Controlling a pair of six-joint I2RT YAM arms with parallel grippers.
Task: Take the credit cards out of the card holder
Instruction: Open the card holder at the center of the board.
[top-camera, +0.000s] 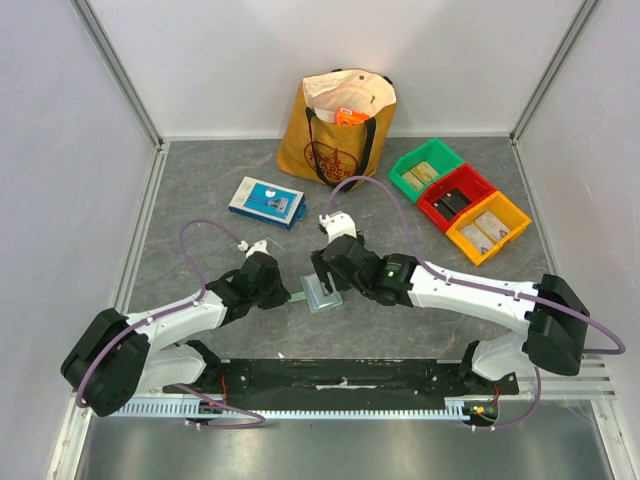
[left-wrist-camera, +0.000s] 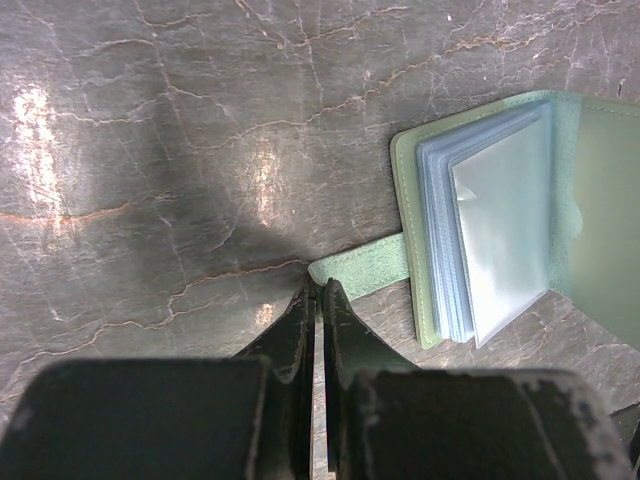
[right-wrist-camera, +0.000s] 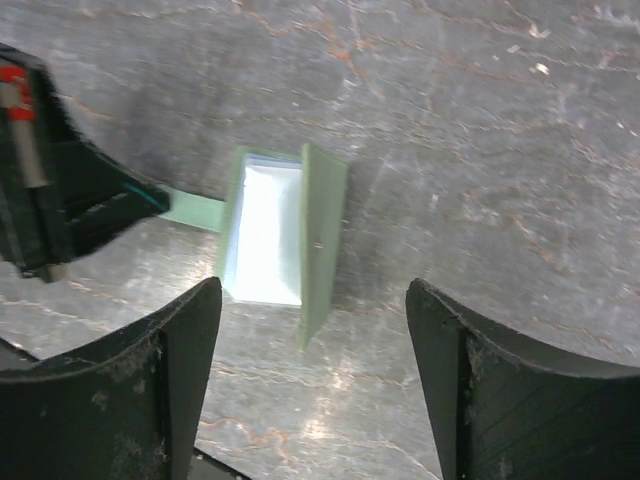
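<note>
The card holder (left-wrist-camera: 500, 215) lies open, its strap tab (left-wrist-camera: 360, 268) pinched.
The left gripper (left-wrist-camera: 318, 300) is clamped on the strap tab, holder at 2 o'clock; the right gripper (right-wrist-camera: 313, 300) gapes wide, empty, holder at 12 o'clock.

Grey marbled table (top-camera: 200, 170) between plain white walls (top-camera: 250, 50).

From overhead I see the small pale green fold-open card holder (top-camera: 324, 298) lying on the grey marbled table (top-camera: 200, 270) between my two arms. The left gripper (top-camera: 292, 292) meets its left edge, and the right gripper (top-camera: 322, 274) hangs just above it. A flat blue-and-white box (top-camera: 266, 201) lies farther back, well apart.
</note>
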